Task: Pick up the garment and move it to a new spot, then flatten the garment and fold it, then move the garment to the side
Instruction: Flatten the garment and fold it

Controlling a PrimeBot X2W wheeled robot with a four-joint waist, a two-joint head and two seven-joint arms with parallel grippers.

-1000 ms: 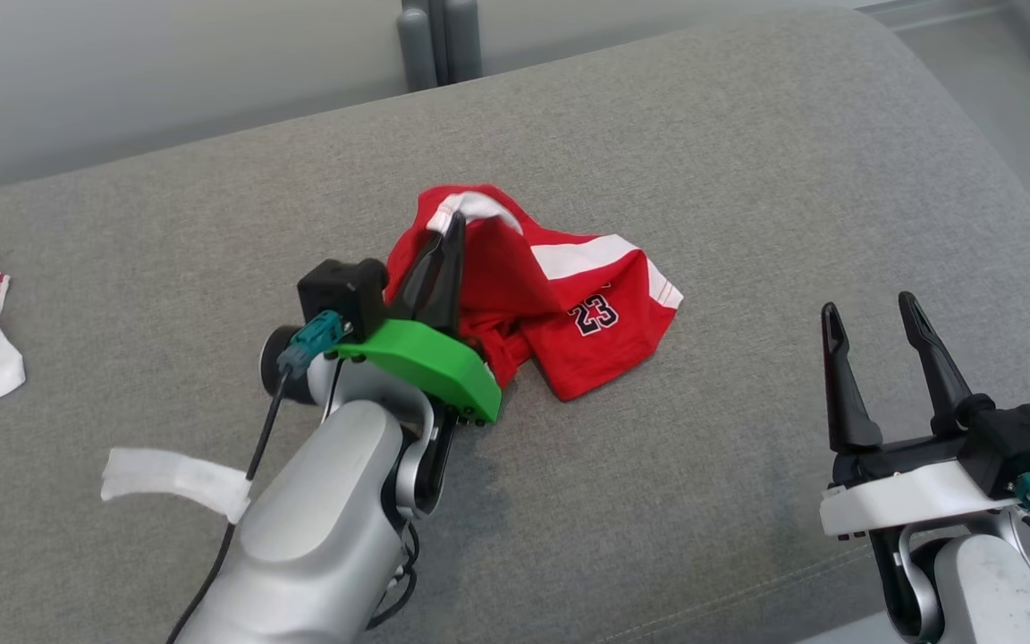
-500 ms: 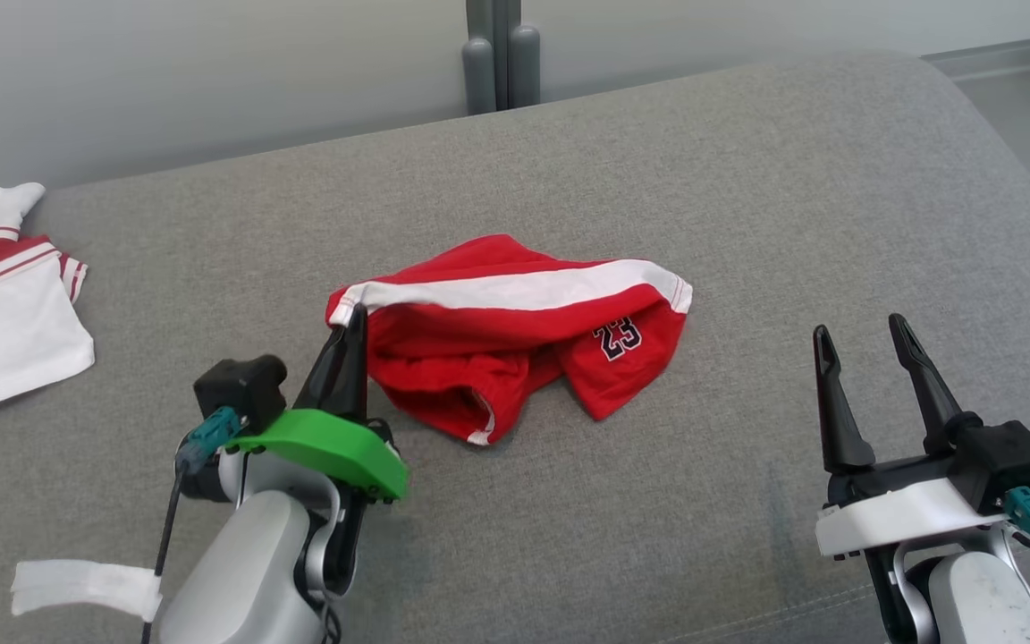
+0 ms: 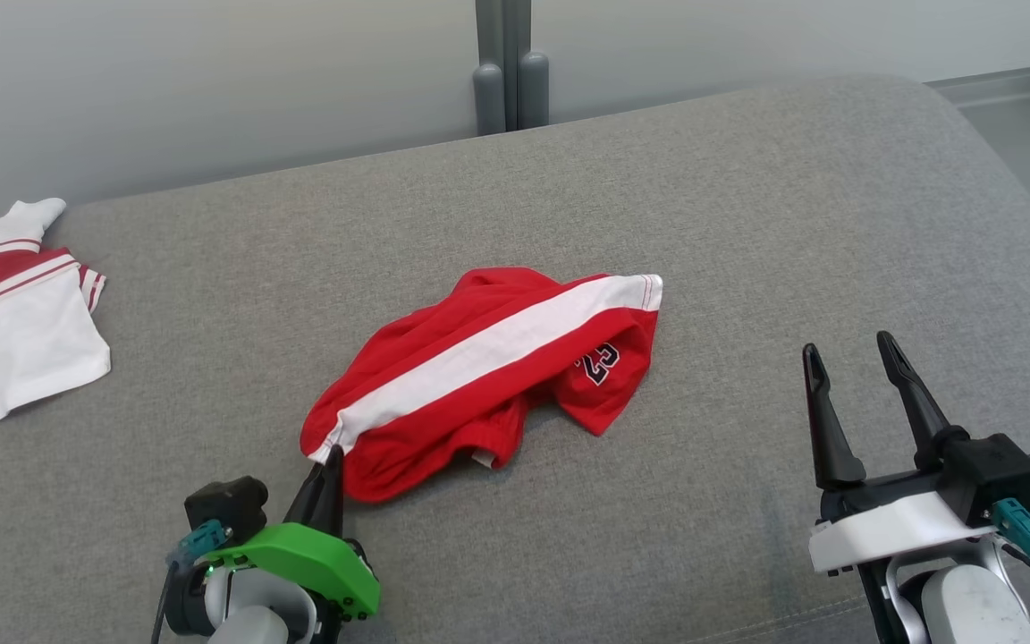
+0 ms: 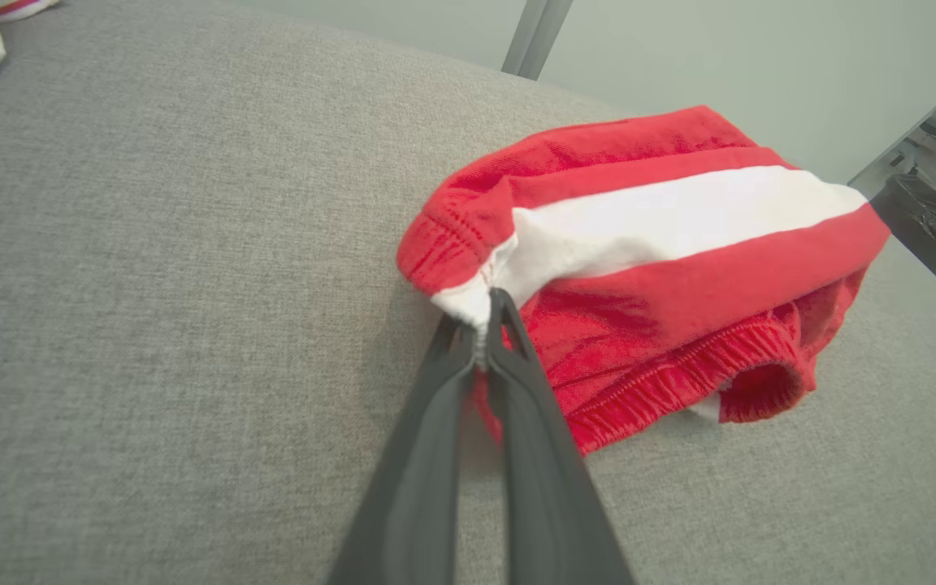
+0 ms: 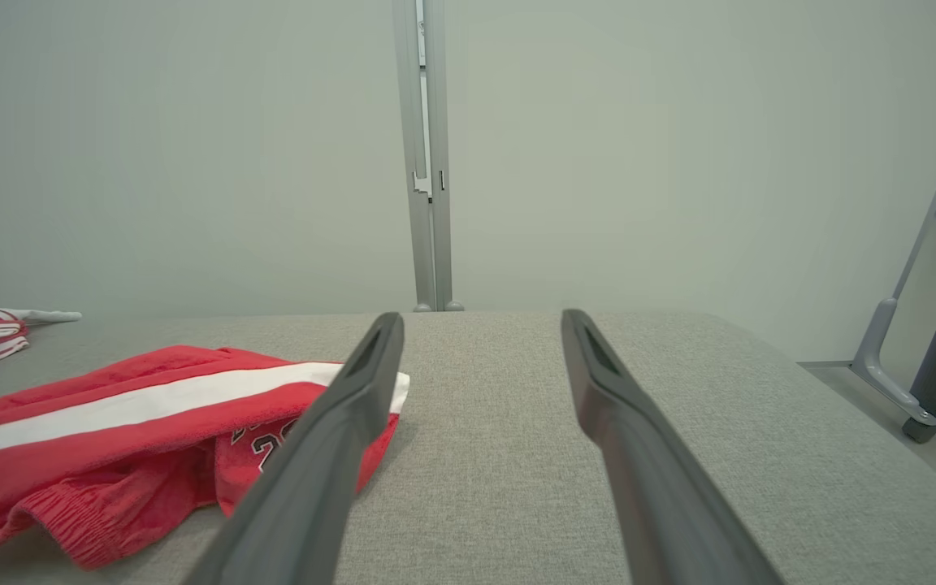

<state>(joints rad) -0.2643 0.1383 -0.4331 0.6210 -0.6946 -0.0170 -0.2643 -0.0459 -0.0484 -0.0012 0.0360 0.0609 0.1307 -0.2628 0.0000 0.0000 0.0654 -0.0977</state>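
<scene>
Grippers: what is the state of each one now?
Left gripper: jaws shut on the edge of the red shorts.
Right gripper: jaws open, empty.

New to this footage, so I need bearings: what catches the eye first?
The red shorts with a white stripe, crumpled in the middle of the grey cushion, stand out first. The left gripper is shut on their near-left corner; the right gripper stands open, apart, at lower right. A white garment lies far left.

Green-collared left gripper (image 3: 329, 454); white-collared right gripper (image 3: 846, 345)
</scene>
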